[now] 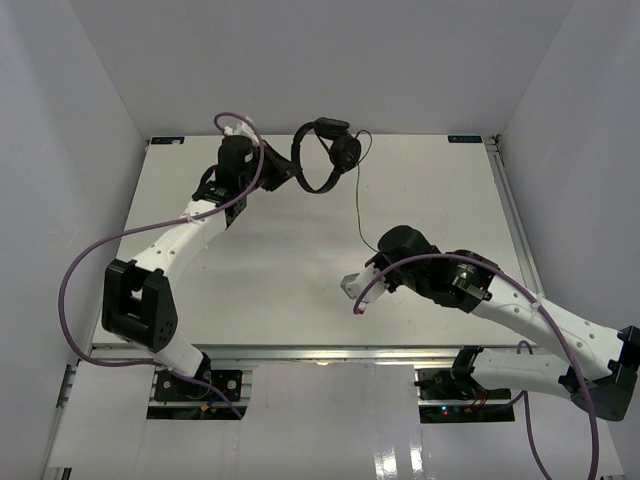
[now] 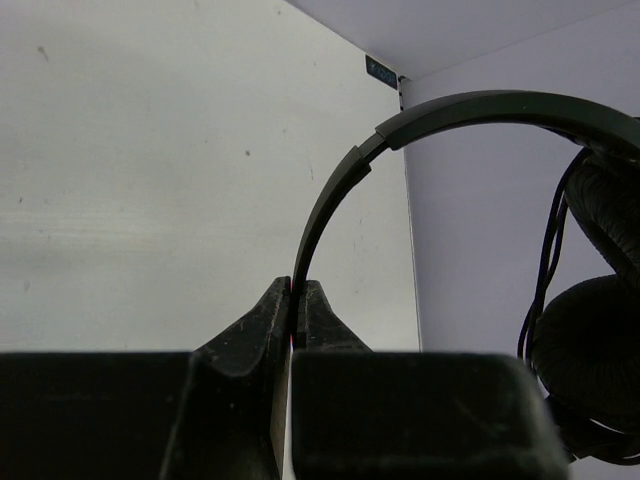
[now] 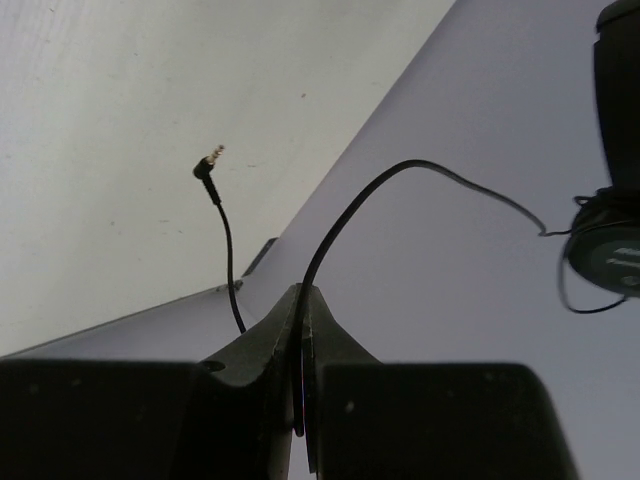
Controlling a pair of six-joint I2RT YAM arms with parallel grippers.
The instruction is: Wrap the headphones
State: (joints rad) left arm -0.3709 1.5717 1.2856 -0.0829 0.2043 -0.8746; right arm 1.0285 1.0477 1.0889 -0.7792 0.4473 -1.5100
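**Operator:** What surface and enclosure am I working in?

**Guide:** You have a flat, matte white table with faint scuff specks. Plain pale grey walls enclose it on the left, far and right sides. Thick, glossy purple cables loop along both arms.

**Operator:** Status on the left side?

**Guide:** Your left gripper has its jaws closed almost fully, with only the thin band between them. It pinches the slim, curved black plastic headband of the small black on-ear headphones. These sit by the table's far edge, left of centre, just beside that gripper. The two round earcups, padded and finely wrinkled, lie close together at the band's right end.

**Operator:** And moving right?

**Guide:** A long, thin black cord runs from the earcups toward you. Your right gripper, near the table's middle and well apart from the headphones, has its jaws pressed together on that cord. Beyond the grip, a short tail of cord curves up and ends in an angled, metal-tipped plug, which touches nothing.
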